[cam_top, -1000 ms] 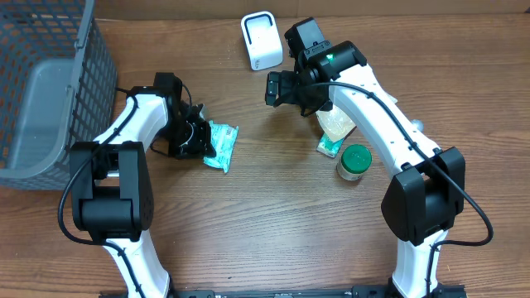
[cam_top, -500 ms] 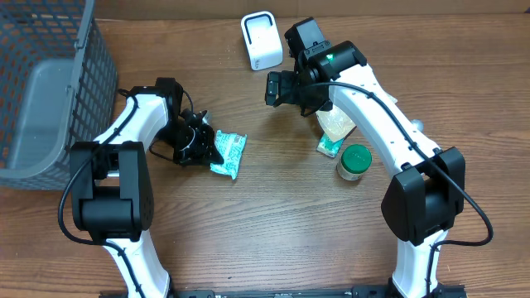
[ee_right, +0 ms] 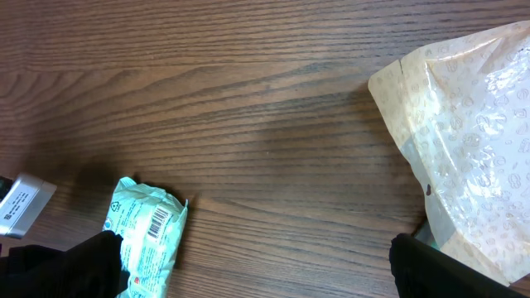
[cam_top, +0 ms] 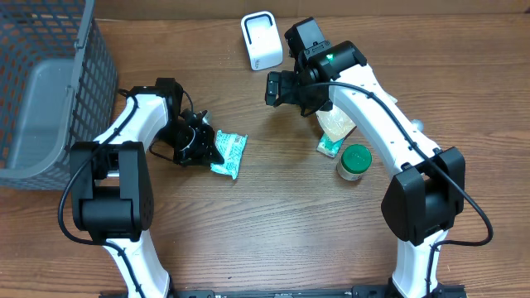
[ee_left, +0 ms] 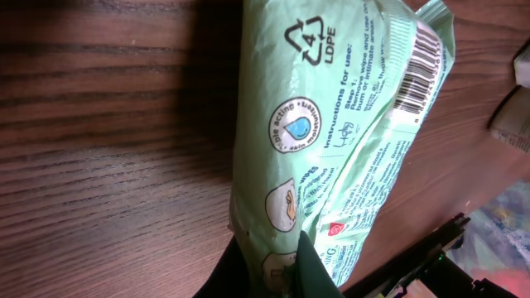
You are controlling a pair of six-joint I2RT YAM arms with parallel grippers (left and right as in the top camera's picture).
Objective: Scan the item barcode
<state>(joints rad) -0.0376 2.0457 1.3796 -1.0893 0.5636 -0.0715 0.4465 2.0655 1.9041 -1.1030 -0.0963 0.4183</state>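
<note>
Overhead: light was even and diffuse, coming from above. The wooden table (cam_top: 273, 215) was bright with no hard glare. Soft, short shadows lay under the left arm (cam_top: 137, 116) and the right arm (cam_top: 373, 103). Focus was sharp throughout.

Left wrist: the green packet (ee_left: 331, 165) sat very close, its print crisp mid-frame. A heavy dark shadow lay on the wood along its left side. The bottom-right corner was smeared and out of focus.

Right wrist: the clear bag (ee_right: 472, 141) threw white glints off its creases. The right gripper's fingers (ee_right: 50, 265) were black, unfocused blobs in the lower corners. The wood grain was sharp.
</note>
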